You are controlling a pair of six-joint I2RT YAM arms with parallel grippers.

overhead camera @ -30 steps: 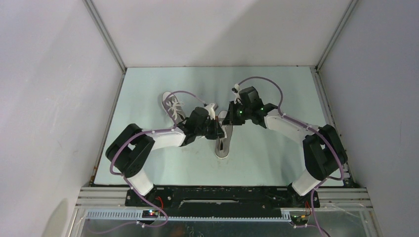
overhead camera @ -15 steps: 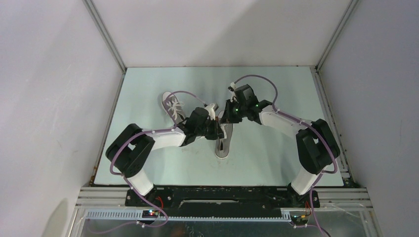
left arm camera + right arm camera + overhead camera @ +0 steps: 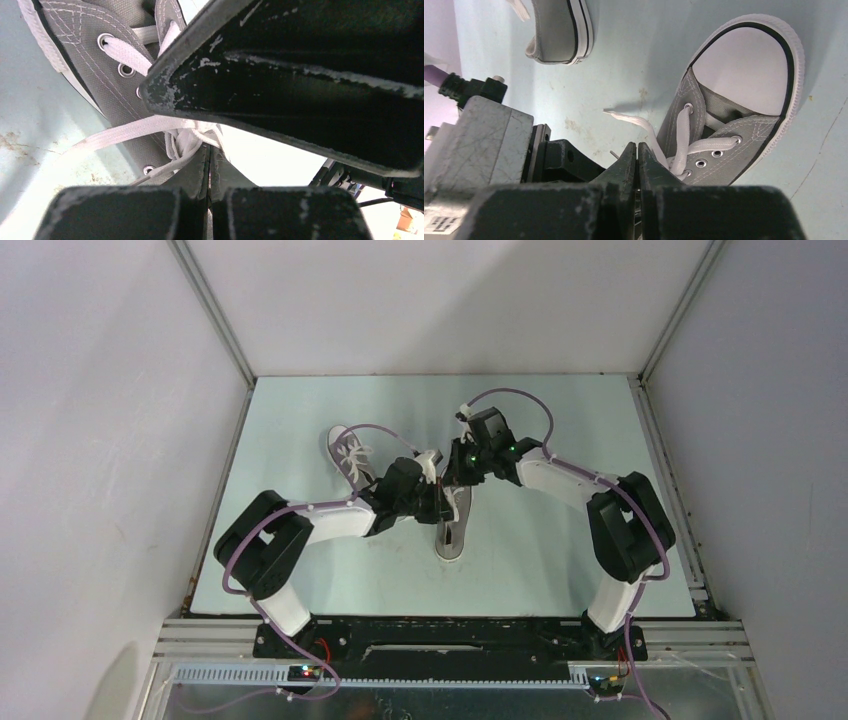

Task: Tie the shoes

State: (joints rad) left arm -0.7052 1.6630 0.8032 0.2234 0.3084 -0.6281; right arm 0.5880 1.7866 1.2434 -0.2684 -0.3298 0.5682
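**Clenched at the Laces**

Found one shoe point(image 3: 452, 538) mid-way across the stained pale-green counter point(image 3: 300, 570), the other shoe point(image 3: 345, 452) slightly to its left, between white walls point(image 3: 100, 390). Saw left end effector point(image 3: 209, 155) grasping laces point(image 3: 125, 132), right end effector point(image 3: 638, 149) clenched alongside.

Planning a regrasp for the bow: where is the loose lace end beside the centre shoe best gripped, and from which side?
Probably the flat stretch of the lace end just behind its tip, raised above the table and clear of the shoe. Come straight down, straddling its width: it sticks out in the air, so a sideways approach would likely push it away.
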